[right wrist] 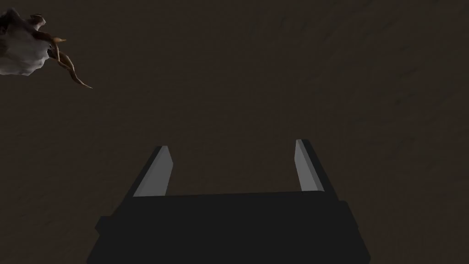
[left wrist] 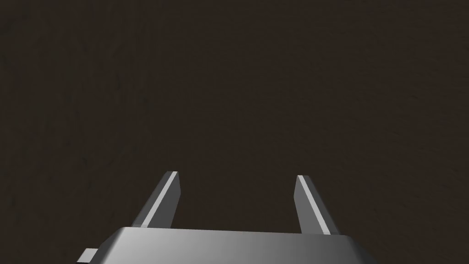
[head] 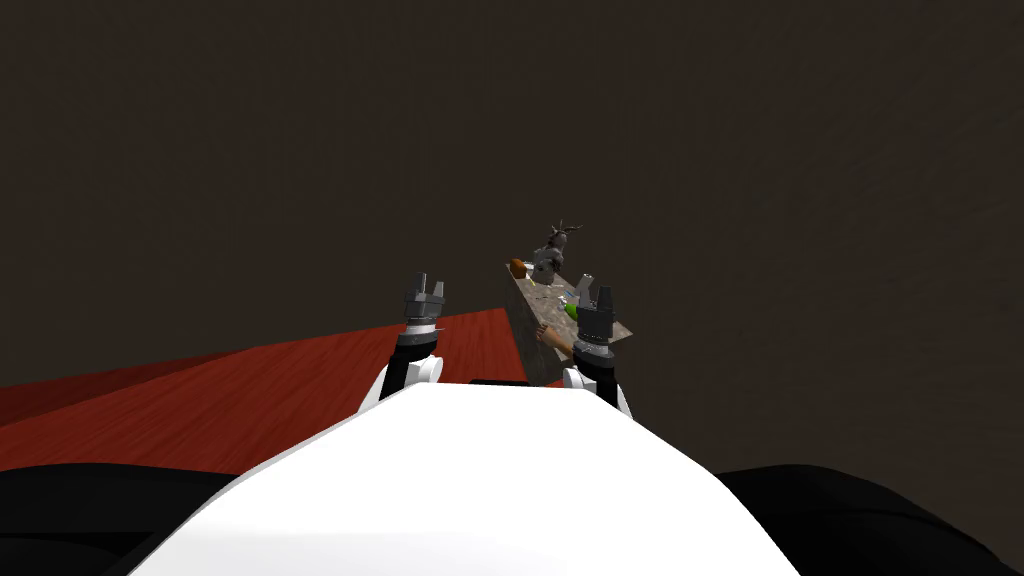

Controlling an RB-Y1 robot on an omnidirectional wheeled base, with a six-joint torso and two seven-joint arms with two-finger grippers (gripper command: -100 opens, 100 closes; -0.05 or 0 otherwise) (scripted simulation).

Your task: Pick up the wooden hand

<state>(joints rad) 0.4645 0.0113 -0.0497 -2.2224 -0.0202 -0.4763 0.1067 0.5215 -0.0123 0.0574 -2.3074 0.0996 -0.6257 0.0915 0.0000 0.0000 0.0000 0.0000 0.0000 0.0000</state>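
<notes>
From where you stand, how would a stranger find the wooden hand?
Look at the narrow speckled table beside the red floor. At its near end, by the right gripper, lies the hand: tan and slim, unlike the green thing beyond it.

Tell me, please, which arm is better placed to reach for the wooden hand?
Right. The right gripper, open, sits at the table beside the wooden hand; the left gripper, also open, is over the red floor.
</notes>
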